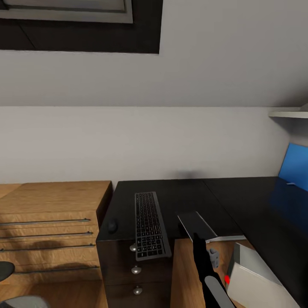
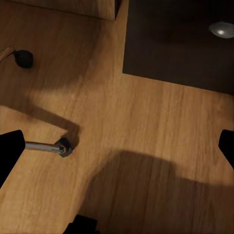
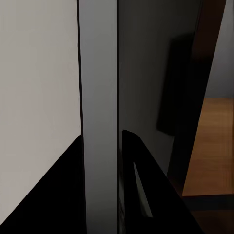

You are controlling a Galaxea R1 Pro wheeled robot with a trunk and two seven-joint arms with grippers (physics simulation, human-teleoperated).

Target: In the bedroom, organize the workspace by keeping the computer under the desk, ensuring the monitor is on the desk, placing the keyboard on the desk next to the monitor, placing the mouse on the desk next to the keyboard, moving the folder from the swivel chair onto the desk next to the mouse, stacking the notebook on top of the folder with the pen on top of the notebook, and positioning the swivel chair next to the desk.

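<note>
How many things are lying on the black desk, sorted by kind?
Keyboard: 1
Mouse: 1
Flat grey item, maybe a folder or notebook: 1
Blue object at the desk's far right, cut off by the frame: 1
Total: 4

Desk [image 1: 239,201] glossy black; floor [image 2: 146,146] smooth wood; knob [image 2: 222,29] shiny metal.

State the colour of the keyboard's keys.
Black keys in a dark grey frame; the keyboard shows best in the head view.
</note>
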